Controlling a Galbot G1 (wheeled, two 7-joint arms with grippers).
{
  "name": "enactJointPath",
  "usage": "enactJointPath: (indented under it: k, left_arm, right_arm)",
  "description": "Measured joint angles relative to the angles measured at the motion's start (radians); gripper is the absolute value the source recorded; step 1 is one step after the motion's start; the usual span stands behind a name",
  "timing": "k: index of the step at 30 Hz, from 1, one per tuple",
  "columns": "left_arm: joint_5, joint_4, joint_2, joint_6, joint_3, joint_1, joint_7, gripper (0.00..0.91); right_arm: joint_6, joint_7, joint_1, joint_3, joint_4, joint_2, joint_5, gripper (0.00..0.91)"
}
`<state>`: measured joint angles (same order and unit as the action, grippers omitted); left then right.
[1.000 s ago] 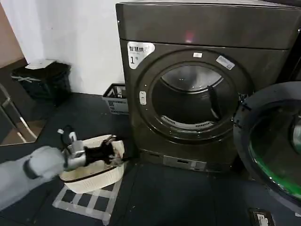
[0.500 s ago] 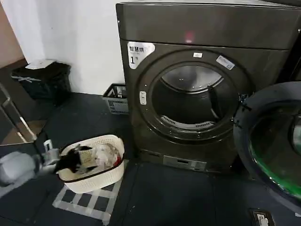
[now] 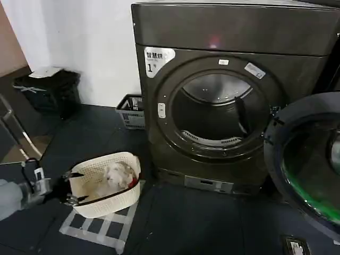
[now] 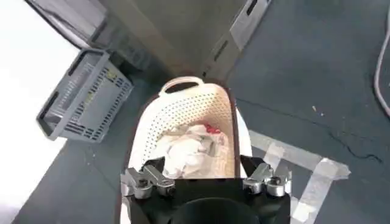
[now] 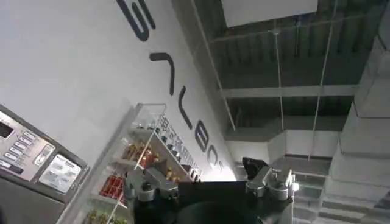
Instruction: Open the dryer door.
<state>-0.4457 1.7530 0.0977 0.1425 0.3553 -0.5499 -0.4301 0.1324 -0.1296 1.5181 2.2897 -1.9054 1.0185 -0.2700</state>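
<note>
Place: a laundry room inside a shop-like hall
Machines: numbered dryer [image 3: 234,101] with its door [image 3: 305,159] swung open
Laundry: white basket [image 3: 106,186] of clothes on the dark floor; grey basket [image 3: 130,111] by the wall
Surroundings: stocked shelves [image 5: 131,176], big wall lettering [image 5: 177,79], bare industrial ceiling

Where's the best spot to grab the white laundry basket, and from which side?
On the white laundry basket, pinch the thin top rim at the end nearest the left gripper, coming from the robot's left. Its open fingers face that end. The loop handle sits at the far end.
</note>
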Motion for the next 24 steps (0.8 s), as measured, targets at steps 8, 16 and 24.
enactJointPath:
  k: [8,16,24]
  left_arm:
    - [0.003,-0.015,0.012,0.001,-0.006,-0.003,0.001,0.907]
    - [0.052,-0.020,0.004,0.016,-0.006,-0.006,-0.019,0.907]
    - [0.063,-0.021,0.003,0.030,-0.005,-0.013,-0.008,0.907]
  right_arm:
    - [-0.004,0.000,0.012,0.007,0.004,0.002,0.000,0.907]
    - [-0.004,-0.002,0.011,0.007,0.002,0.003,-0.002,0.907]
    - [-0.003,-0.004,0.012,0.015,0.003,-0.006,-0.007,0.907]
